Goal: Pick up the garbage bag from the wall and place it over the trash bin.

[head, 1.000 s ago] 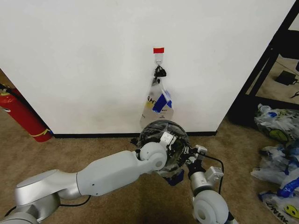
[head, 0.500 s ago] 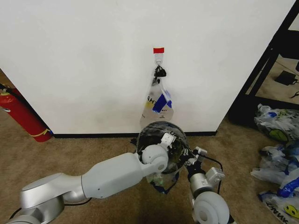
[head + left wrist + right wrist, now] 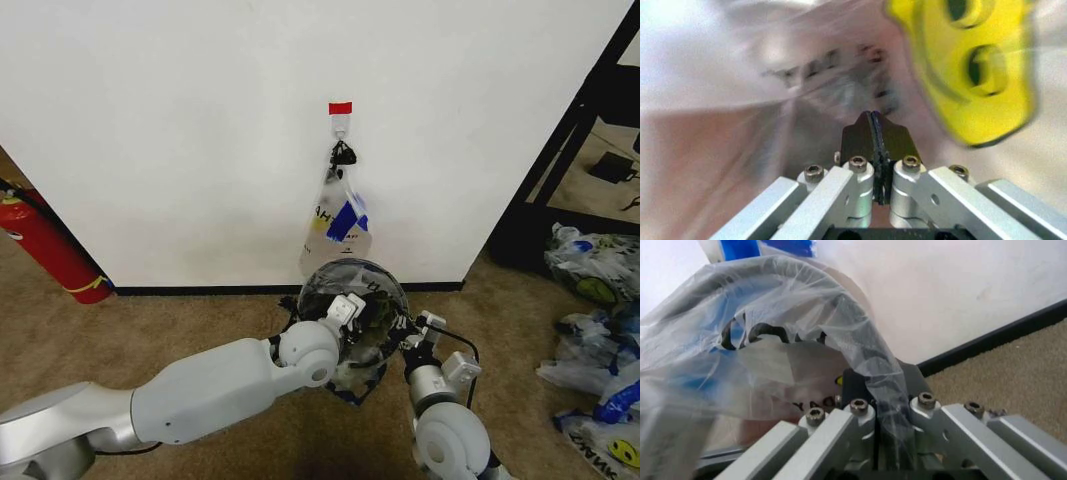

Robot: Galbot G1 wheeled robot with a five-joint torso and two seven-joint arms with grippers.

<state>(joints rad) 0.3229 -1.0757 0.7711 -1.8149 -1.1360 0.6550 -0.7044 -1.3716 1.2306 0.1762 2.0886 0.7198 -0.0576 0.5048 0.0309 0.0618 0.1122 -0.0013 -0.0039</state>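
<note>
Down at the foot of the wall [image 3: 180, 130], I have both arms meeting over the trash bin [image 3: 352, 275], which stands on the carpet just near of the black baseboard. My left gripper [image 3: 873, 125] has its fingers pressed together on nothing, inside the garbage bag [image 3: 773, 90], whose yellow smiley face sits right beside the tips in the wrist view. My right gripper [image 3: 873, 390] is clamped on an edge of that bag, with thin film bunched between its fingers and running up over the bin's rim. I hold that one edge, I judge, so that the bag's mouth can be spread wide enough to go around the rim. The film drapes over the bin's top and near side, not yet seated evenly. On the far side another printed bag [image 3: 338, 225] hangs from the hook [image 3: 341, 125] under the red tape [image 3: 340, 107]. A fire extinguisher [image 3: 45, 250] stands far left.
</note>
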